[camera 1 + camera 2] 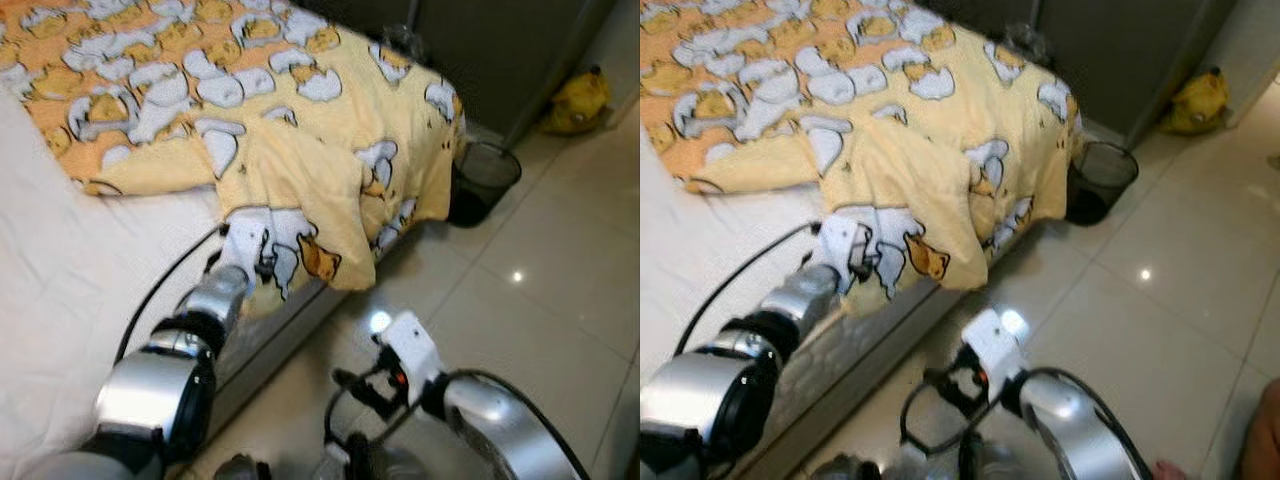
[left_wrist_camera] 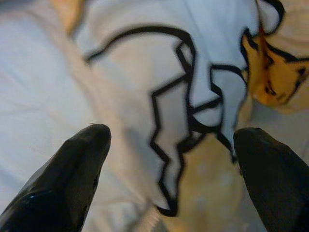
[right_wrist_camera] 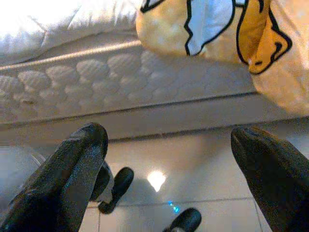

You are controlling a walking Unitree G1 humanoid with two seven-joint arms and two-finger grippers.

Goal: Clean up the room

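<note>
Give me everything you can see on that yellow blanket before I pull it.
The blanket is soft yellow-orange fabric printed with white, black-outlined cartoon shapes. It lies rumpled across the bed, one corner drooping over the mattress edge toward the tiled floor. The left gripper sits at that hanging fold, fingers open either side of it.

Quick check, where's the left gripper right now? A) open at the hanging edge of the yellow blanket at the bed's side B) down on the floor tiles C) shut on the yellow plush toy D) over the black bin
A: the left gripper has its fingers spread wide at the drooping edge of the yellow blanket by the side of the bed, nothing clamped yet.
</note>
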